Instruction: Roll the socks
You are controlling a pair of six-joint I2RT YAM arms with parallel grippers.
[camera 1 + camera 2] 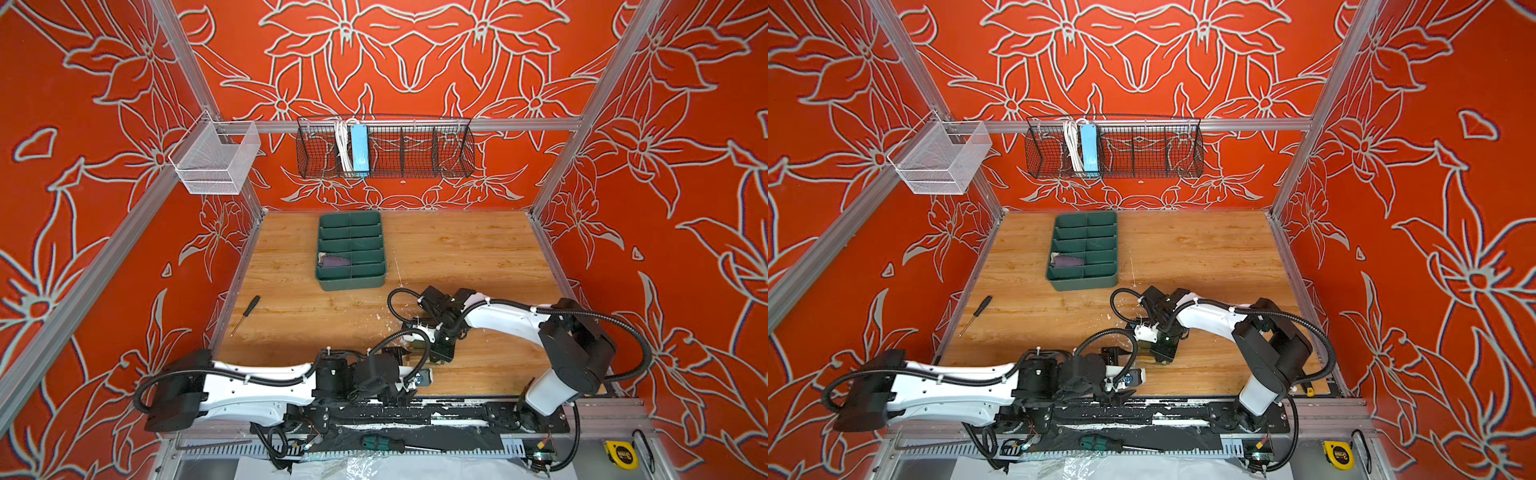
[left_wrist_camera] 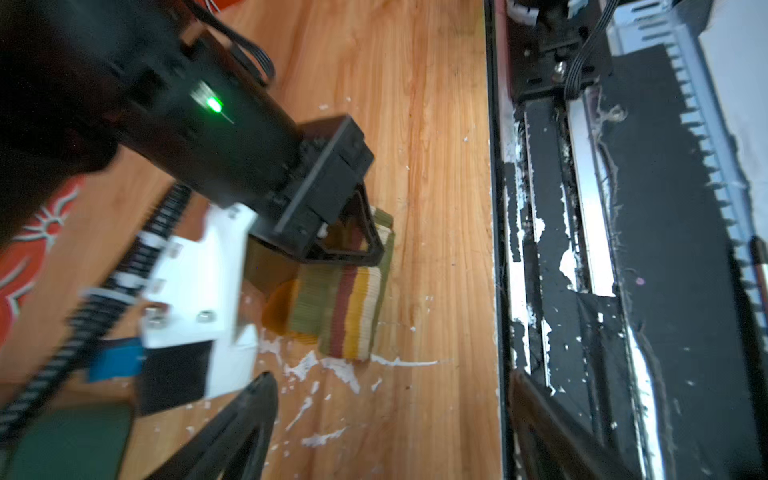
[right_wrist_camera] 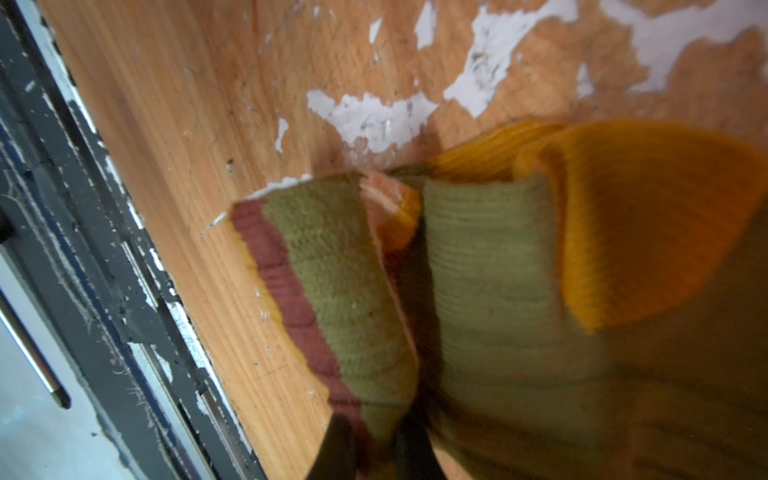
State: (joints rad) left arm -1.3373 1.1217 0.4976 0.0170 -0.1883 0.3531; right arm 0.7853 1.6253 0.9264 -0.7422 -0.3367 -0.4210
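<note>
**Progress.** The purple sock (image 1: 334, 262) is found bundled in a left-hand compartment of the green divided tray (image 1: 351, 286), second row from the tray's near end. How tightly it is rolled cannot be told at this size. That half is judged done.

The olive sock (image 2: 345, 307) is found on the counter (image 1: 457, 257), folded over on itself with its stripes and mustard toe exposed. It is judged partly rolled and not yet stowed.

**Grippers.**
- Right gripper (image 3: 374, 446): the fingers (image 3: 338, 451) are clamped tight on a flap of the olive sock.
- Left gripper (image 2: 390, 374): the fingers (image 2: 249, 419) are spread wide, nothing is held, and they are kept just beside the sock.

**Room.** The olive sock is placed near the counter's front edge, beside the black rail (image 2: 540, 208), so little margin is judged there. Both arms are crowded over this spot. Open wood is seen between the sock and the tray. A screwdriver (image 1: 246, 313) is noted well apart, by the left edge.
</note>
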